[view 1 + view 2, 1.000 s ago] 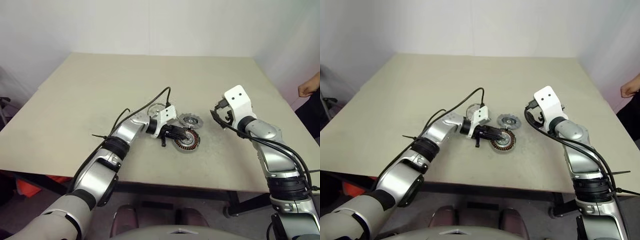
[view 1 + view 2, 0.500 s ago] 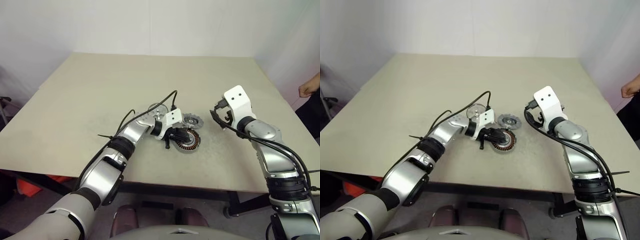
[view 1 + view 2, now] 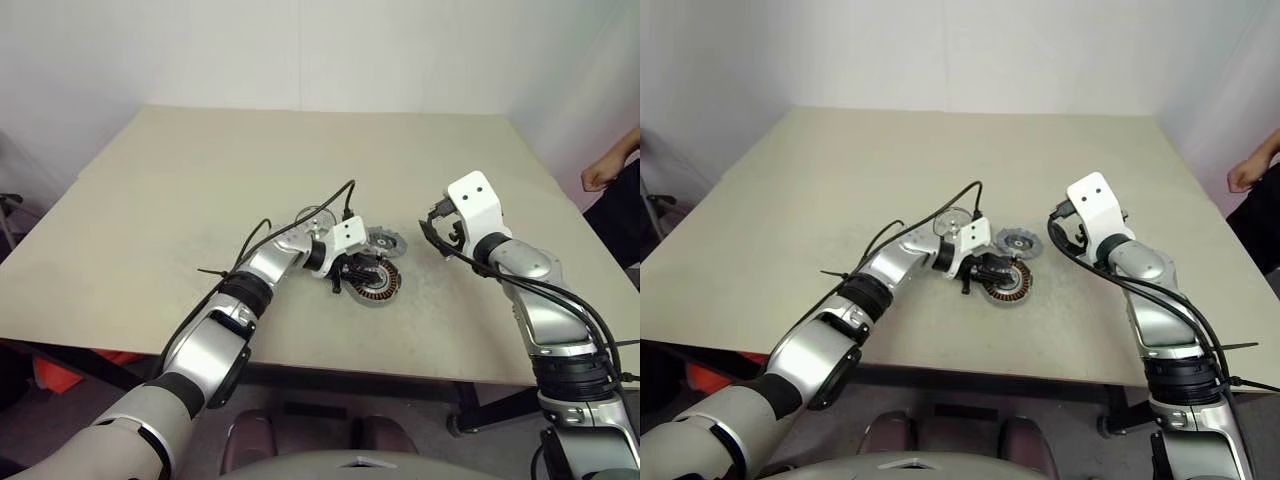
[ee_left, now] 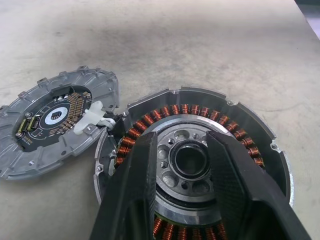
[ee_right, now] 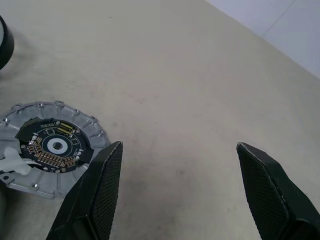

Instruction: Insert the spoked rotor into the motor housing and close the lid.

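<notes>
Beige surface (image 3: 180, 190) carries the housing (image 4: 192, 167) at frame centre, the rotor seemingly already seated inside, left tool (image 4: 187, 160) part-open gripping its hub, right tool (image 5: 177, 195) wide and empty; the lid (image 5: 52, 147) looks light, rigid, best pinched at its rim.

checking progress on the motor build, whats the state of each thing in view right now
motor housing: flat on the table, open, a silver hubbed part already seated inside its copper windings
lid: off, circuit side up, lying beside the housing
left gripper: fingers parted over the housing's centre, holding the silver hubbed part
right gripper: wide open, empty, above bare table near the lid
</notes>
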`<action>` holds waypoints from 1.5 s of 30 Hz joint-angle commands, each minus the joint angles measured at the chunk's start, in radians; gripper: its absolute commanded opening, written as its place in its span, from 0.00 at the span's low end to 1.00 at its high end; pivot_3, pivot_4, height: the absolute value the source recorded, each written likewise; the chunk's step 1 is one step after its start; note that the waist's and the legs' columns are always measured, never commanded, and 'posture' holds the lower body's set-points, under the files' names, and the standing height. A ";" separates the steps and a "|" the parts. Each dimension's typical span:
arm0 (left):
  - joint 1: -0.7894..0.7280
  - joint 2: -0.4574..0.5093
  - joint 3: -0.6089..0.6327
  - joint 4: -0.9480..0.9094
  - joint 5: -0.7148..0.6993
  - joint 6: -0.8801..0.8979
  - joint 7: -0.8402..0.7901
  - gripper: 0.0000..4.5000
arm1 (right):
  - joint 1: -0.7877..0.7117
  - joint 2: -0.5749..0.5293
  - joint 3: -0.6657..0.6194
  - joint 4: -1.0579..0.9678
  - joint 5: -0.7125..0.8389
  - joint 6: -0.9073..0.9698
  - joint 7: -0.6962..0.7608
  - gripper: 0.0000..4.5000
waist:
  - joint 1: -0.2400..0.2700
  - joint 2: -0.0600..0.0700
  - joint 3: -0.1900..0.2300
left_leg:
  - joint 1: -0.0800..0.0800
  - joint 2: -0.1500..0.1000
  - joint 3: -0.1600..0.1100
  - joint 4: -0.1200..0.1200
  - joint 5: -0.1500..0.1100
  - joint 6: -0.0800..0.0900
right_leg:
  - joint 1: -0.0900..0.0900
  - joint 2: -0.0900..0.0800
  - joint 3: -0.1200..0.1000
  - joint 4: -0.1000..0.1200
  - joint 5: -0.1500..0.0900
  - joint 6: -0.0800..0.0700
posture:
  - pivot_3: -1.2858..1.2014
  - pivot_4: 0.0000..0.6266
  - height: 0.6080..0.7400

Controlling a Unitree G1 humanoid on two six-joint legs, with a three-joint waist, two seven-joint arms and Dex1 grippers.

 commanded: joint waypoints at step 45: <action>0.285 0.337 0.313 -0.680 -0.364 0.509 0.234 0.38 | 0.136 -0.004 0.263 -0.178 0.053 0.104 0.169 0.01 | -0.004 0.001 0.000 | 0.000 0.001 0.000 0.000 0.000 0.000 | -0.002 0.001 -0.001 0.000 0.000 0.000 | 0.52 0.00 1.00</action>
